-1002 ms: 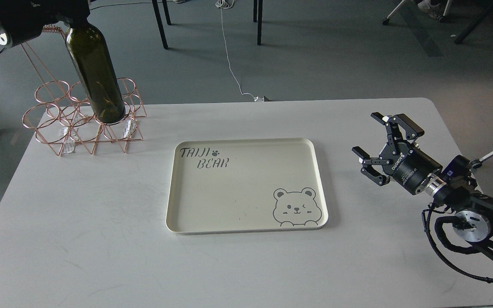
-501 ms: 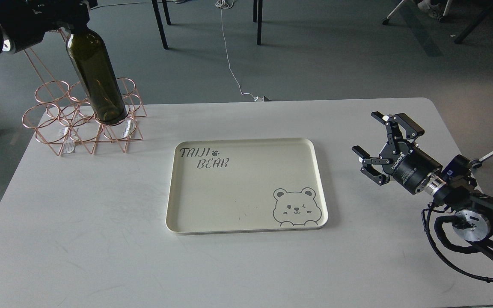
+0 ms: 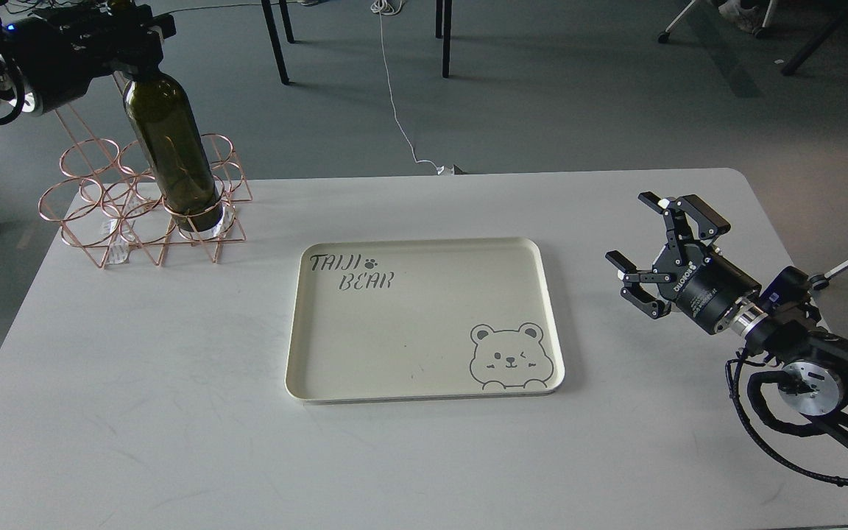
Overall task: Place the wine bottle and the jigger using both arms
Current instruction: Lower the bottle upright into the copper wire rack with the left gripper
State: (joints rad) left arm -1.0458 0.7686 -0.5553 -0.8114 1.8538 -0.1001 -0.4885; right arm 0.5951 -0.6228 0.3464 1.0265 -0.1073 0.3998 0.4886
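From the head view, our left gripper (image 3: 132, 46) is clamped on the neck of the wine bottle (image 3: 172, 151), whose base sits in the copper wire rack (image 3: 100, 213) at the far left of the table (image 3: 137, 412). Our right gripper (image 3: 652, 246) hangs with fingers spread wide and empty at the right, well apart from the cream tray (image 3: 424, 324) in the middle.

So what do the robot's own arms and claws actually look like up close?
Both are black. The right gripper has two jointed black fingers with pale pads, on a round black body with white lettering, then a silver wrist ring, a silver disc joint and looping ribbed black cables. The left gripper is a dark, boxy block with a small blue light and black cables; its fingers cannot be told apart.
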